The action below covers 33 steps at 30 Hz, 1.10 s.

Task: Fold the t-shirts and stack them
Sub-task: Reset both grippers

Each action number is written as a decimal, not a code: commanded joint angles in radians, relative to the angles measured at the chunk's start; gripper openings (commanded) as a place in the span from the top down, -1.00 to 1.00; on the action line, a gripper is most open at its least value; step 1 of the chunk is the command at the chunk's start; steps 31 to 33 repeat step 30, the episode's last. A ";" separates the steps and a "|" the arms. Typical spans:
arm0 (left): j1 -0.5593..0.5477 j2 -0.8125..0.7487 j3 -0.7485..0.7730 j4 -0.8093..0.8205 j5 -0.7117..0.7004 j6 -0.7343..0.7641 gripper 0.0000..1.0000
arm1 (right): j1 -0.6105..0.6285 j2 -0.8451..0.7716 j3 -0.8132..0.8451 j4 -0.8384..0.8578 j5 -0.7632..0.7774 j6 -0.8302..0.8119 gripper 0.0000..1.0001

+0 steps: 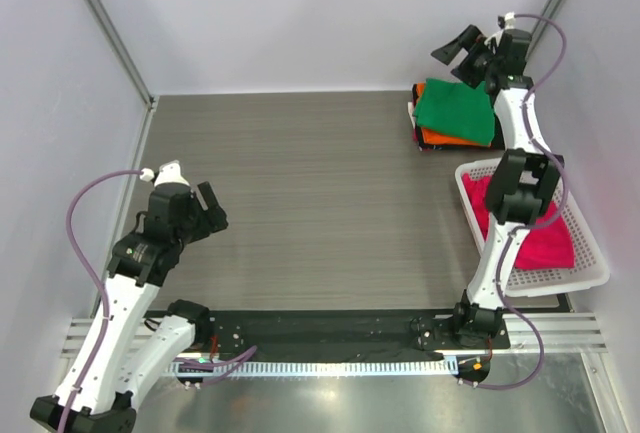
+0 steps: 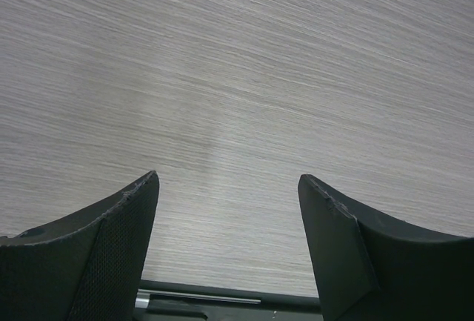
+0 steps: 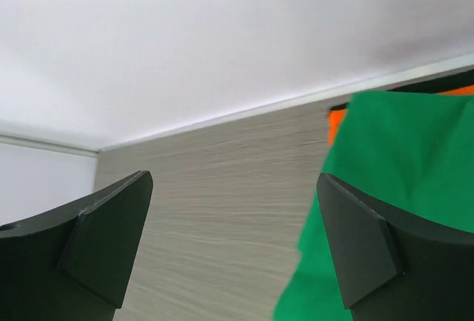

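Note:
A folded bright green t-shirt (image 1: 455, 110) tops a stack at the back right, with an orange t-shirt (image 1: 445, 138) under it and a black one (image 1: 414, 113) showing at the stack's left edge. A magenta-pink t-shirt (image 1: 545, 238) lies in the white mesh basket (image 1: 467, 196). My right gripper (image 1: 458, 53) is open and empty, raised above the stack. Its wrist view (image 3: 233, 187) shows the green t-shirt (image 3: 385, 158) at the right and an orange edge (image 3: 337, 124). My left gripper (image 1: 212, 211) is open and empty over bare table at the left (image 2: 228, 180).
The basket stands at the right edge, partly behind the right arm (image 1: 520, 193). White walls close the back and sides, with a metal post (image 1: 110, 28) at the back left. A black base strip (image 1: 330, 328) runs along the near edge.

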 commanded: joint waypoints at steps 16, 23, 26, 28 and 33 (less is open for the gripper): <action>0.001 -0.093 0.012 0.065 0.084 0.027 -0.65 | 0.009 -1.178 -0.960 -0.180 0.206 0.060 -0.99; 0.001 -0.120 0.003 0.068 0.078 0.029 -0.66 | 0.009 -1.379 -1.044 -0.470 0.409 -0.025 -0.99; 0.001 -0.126 0.001 0.072 0.089 0.038 -0.66 | 0.011 -1.394 -1.061 -0.535 0.502 -0.023 -0.99; 0.003 -0.126 0.007 0.063 0.078 0.037 -0.67 | 0.009 -1.397 -1.067 -0.553 0.594 -0.029 -0.99; 0.001 -0.129 0.007 0.066 0.089 0.041 -0.68 | 0.011 -1.381 -1.071 -0.581 0.640 -0.031 -0.99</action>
